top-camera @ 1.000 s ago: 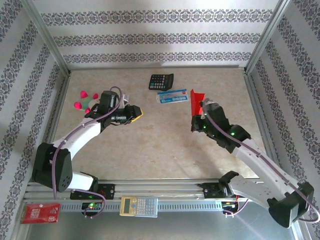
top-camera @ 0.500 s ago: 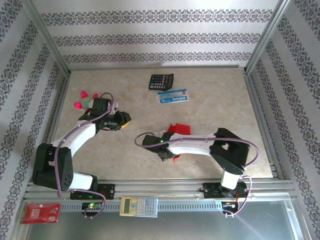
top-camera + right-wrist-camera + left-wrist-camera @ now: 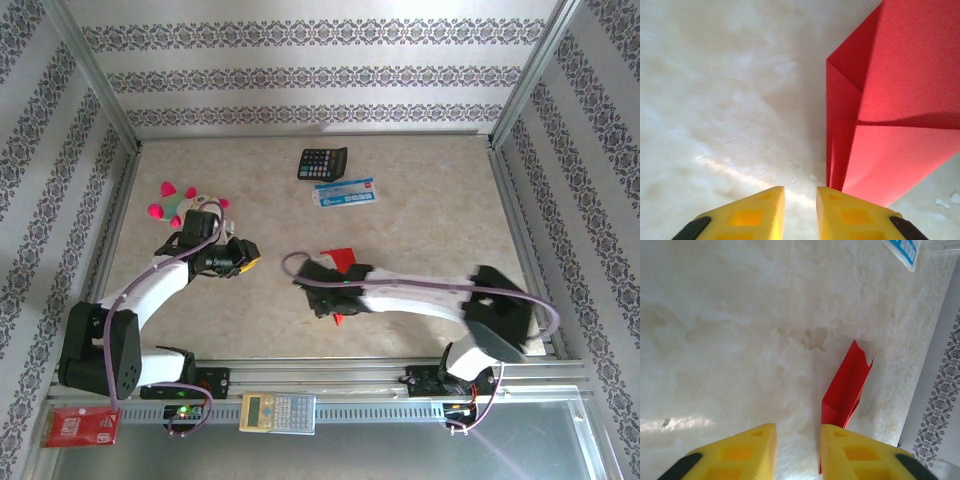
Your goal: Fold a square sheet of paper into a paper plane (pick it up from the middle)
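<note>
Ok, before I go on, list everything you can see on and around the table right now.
folded paper sheet: one, bright red, centre of the table, partly under the right arm
black calculator: one, black, far centre
flat packet: one, blue and white, just nearer than the black calculator
plush toy: one, white and pink, far left by the left arm
grey calculator: one, grey and yellowish, on the near rail
printed packet: one, red with white marks, near-left corner
left tool: one, yellow, open, empty
right tool: one, yellow, open, empty, paper beside it
</note>
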